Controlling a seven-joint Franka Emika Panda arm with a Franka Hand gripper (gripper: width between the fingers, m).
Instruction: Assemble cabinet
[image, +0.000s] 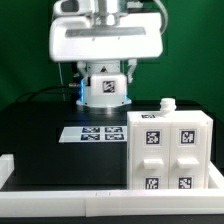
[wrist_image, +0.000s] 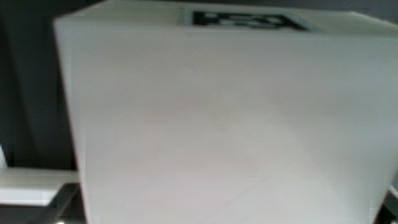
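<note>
The cabinet body (image: 166, 150) is a white box at the exterior view's right, its front faced with two tall panels, each with a jutting handle and black-and-white tags. A small white knob (image: 165, 103) sticks up from its top. My gripper (image: 105, 76) hangs at the back centre, shut on a white tagged block (image: 105, 91) held well above the black table. In the wrist view this block (wrist_image: 222, 120) fills nearly the whole picture, its tag (wrist_image: 246, 19) at one edge. The fingertips show at either side of it.
The marker board (image: 92, 132) lies flat on the black table (image: 40, 130) just left of the cabinet in the exterior view. A low white rim (image: 60, 198) frames the table's front and the exterior view's left. Green wall behind.
</note>
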